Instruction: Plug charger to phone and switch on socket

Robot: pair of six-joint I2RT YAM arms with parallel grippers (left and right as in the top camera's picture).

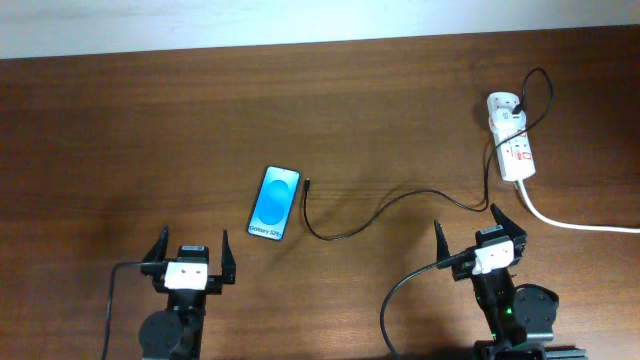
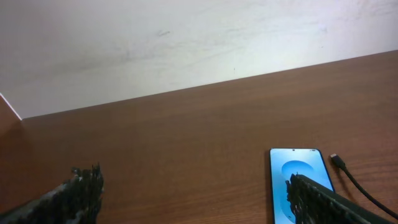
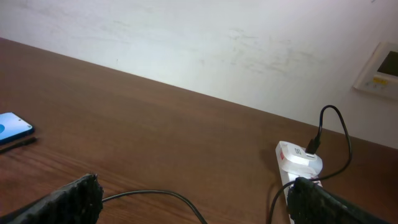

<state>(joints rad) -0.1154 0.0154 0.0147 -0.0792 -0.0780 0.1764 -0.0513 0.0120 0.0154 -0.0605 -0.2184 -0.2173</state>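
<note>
The phone (image 1: 274,202) lies flat mid-table with its blue screen up; it also shows in the left wrist view (image 2: 297,177) and at the left edge of the right wrist view (image 3: 12,125). The charger cable (image 1: 380,208) runs from its loose connector tip (image 1: 307,184), just right of the phone and apart from it, to the socket (image 1: 511,136) at the far right, where its plug end (image 3: 313,144) sits in a white adapter. My left gripper (image 1: 190,250) is open and empty, near the phone's front left. My right gripper (image 1: 468,232) is open and empty, over the cable in front of the socket.
The socket's thick white cord (image 1: 575,223) runs off the right edge of the brown wooden table (image 1: 120,140). A pale wall (image 3: 186,43) stands behind the table, with a white wall panel (image 3: 379,68) at the right.
</note>
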